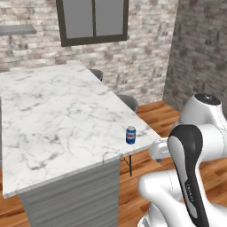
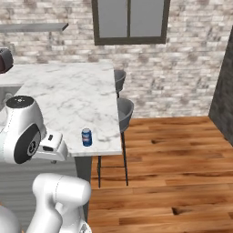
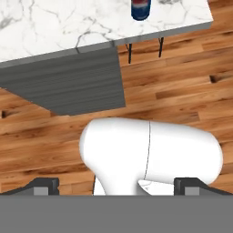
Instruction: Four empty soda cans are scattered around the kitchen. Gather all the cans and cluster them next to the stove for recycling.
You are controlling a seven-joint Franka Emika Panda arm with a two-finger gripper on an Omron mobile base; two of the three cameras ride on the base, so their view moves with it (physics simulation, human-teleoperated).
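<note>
One small blue cylindrical soda can (image 1: 131, 135) w/ silver top and white-red marks stands upright near the corner of the white marble-top island counter (image 1: 57, 119), lower centre-right of left base view. Same can sits lower left-centre in right base view (image 2: 87, 137), and at the top edge of hand view (image 3: 141, 9), cut off by the frame. It sits just in from the counter edge, apart from everything, so prob. reachable from the floor side w/o leaning over the slab.

No stove seen from here, so this can is far from its target spot; it reads as one of the scattered ones, not yet gathered.

Two-finger gripper (image 3: 116, 184): dark tips at bottom of hand view stand far apart at both lower corners, jaws spread wide, nothing between them. Released, empty. Hand points down at the wood plank floor (image 3: 173, 91) w/ the grey ribbed side of the island (image 3: 68, 82) in upper left, so the arm looks tucked, not reaching.

Two grey bar stools (image 2: 124, 111) stand tucked at the island's side, centre of right base view; they could crowd an approach from there.

Judgement: step in hand = get to this can and pick it up.
</note>
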